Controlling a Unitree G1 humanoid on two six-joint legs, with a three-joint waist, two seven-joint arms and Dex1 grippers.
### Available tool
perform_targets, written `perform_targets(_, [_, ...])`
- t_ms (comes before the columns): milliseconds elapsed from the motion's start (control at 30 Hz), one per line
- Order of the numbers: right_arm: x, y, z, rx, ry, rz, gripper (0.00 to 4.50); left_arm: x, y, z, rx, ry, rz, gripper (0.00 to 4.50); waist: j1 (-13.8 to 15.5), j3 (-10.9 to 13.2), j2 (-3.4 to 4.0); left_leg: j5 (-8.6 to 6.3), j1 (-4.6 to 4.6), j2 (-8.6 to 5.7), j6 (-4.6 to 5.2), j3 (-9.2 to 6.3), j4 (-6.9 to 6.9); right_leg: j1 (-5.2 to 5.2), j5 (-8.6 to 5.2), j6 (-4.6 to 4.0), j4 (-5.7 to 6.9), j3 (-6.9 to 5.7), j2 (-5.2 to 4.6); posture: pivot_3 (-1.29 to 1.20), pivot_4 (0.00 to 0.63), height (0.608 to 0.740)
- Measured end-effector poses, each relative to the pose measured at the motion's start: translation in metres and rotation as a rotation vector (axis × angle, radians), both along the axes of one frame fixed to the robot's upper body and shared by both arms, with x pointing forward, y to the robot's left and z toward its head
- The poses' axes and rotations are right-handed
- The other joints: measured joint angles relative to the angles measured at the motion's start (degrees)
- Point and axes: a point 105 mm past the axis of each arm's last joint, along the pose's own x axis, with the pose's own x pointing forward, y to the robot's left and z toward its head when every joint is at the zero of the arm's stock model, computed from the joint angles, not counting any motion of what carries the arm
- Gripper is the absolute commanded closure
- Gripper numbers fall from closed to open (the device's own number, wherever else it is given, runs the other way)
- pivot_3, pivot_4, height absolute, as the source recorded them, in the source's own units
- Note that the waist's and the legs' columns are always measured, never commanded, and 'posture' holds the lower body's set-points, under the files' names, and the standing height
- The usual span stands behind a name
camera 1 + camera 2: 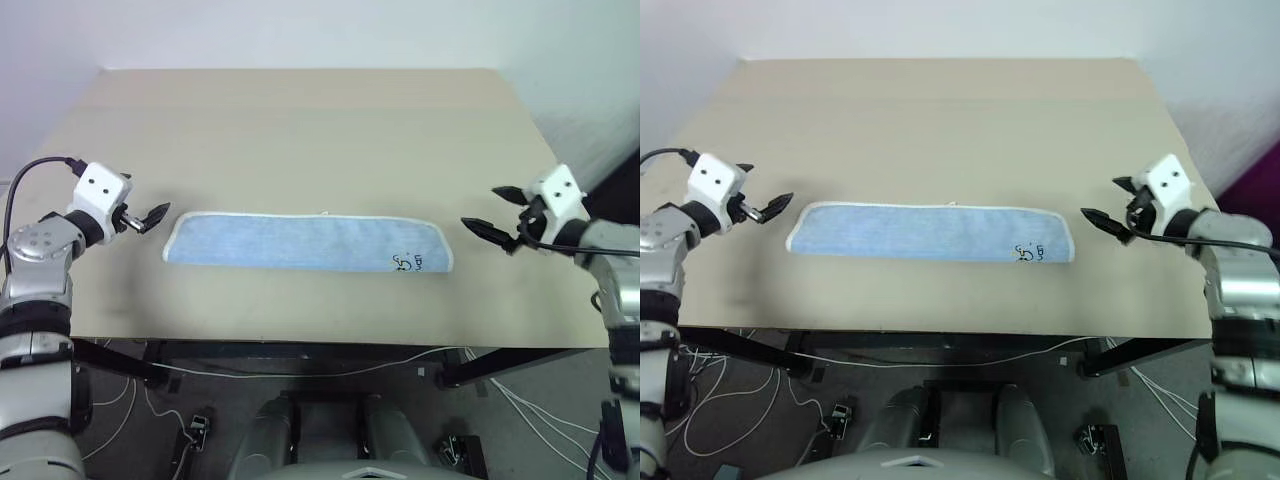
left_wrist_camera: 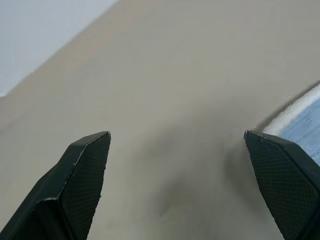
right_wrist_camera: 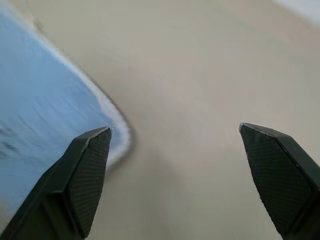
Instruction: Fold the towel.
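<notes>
Nearest the head camera ran the front edge of the bench [image 1: 300, 325], and just behind it the towel [image 1: 300, 243] lay as a long narrow strip across the middle, white piping outward, its small dark logo [image 1: 405, 262] toward the robot's right end. Beside each short end hung a gripper, apart from the cloth: the left gripper [image 1: 150, 217] and the right gripper [image 1: 492, 213], both with jaws spread wide and empty. Beyond them the bench stretched bare to the wall. Judged from this, a further fold risked going crooked: one end pinched through a single layer would let the strip unroll, and uneven lifts would skew the edges.
</notes>
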Motion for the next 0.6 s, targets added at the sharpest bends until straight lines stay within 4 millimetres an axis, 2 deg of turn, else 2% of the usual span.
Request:
perform_targets(133, [-0.015,0.013,-0.012,0.376,0.162,-0.098,0.08,-0.012,-0.026,-0.003,-0.038,0.0,-0.122,0.0,-0.02,-0.01,0.0,0.0,0.05,0.01,0.0,-0.03,-0.04,0.03,0.0,-0.01,0.02,0.01,-0.01,0.0,0.15,0.74])
perform_targets(267, [-0.03,0.027,-0.024,0.669,0.312,-0.18,0.08,-0.03,-0.056,-0.01,-0.028,0.059,-0.288,0.0,0.08,-0.03,0.01,0.0,0.04,0.01,0.0,-0.03,-0.1,0.03,0.0,-0.01,-0.03,0.02,-0.03,0.0,0.15,0.74])
perform_targets(367, [-0.045,0.04,-0.036,0.787,0.411,-0.199,0.08,-0.043,-0.079,-0.016,-0.036,0.123,-0.415,0.0,0.2,-0.03,0.01,0.0,0.04,0.0,0.0,-0.03,-0.1,0.05,0.0,-0.01,-0.04,0.01,-0.05,0.0,0.15,0.74])
perform_targets(500, [-0.064,0.051,-0.052,0.859,0.517,-0.214,0.08,-0.05,-0.098,-0.019,-0.05,0.165,-0.492,0.0,0.15,-0.04,0.03,-0.01,0.06,-0.01,0.0,-0.01,-0.1,0.08,0.0,-0.01,-0.06,0.0,-0.04,0.0,0.15,0.74])
perform_targets(600, [-0.074,0.061,-0.062,0.956,0.569,-0.221,0.08,-0.053,-0.127,-0.027,-0.092,0.182,-0.575,0.0,0.02,-0.07,0.05,-0.01,0.09,-0.01,0.01,0.0,-0.1,0.11,0.0,-0.01,-0.06,0.01,-0.03,0.0,0.15,0.74])
